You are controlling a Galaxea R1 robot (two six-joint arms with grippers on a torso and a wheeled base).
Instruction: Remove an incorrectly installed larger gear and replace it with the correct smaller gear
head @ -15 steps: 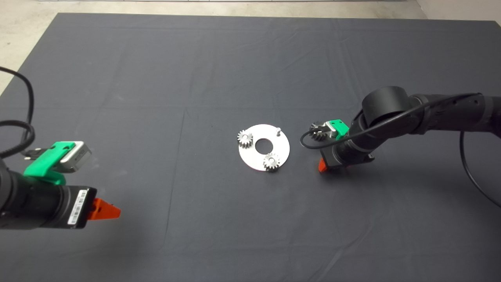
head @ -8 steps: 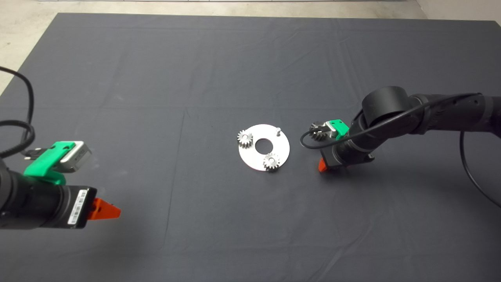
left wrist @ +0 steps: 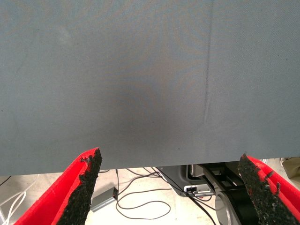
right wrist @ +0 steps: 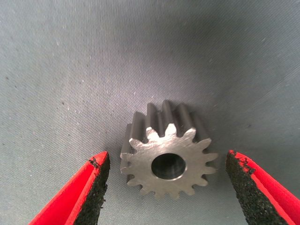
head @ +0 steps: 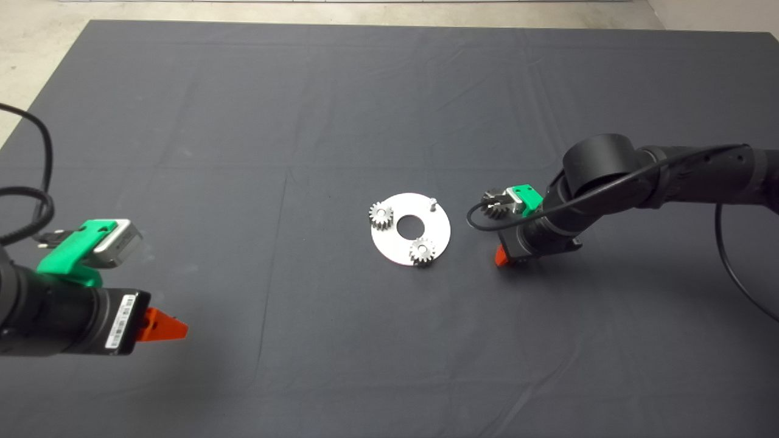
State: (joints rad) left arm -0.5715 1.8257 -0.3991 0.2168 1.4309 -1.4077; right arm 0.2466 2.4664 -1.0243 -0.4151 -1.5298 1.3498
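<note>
Smaller gear [right wrist: 168,157] lies on the mat [head: 304,121] between my right gripper [right wrist: 166,187]'s spread fingers, untouched; left gripper [left wrist: 166,187] hangs released, near-left.

Right arm: reaches in over the mat [head: 389,91], bent down just right of the plate [head: 439,231].
Right gripper [right wrist: 166,187]: low over the mat, fingers [right wrist: 93,187] spread wide with a gap on each side of the gear [right wrist: 166,152].
Left gripper [head: 161,325]: well left of the plate, level, fingers [left wrist: 84,187] wide apart.
</note>
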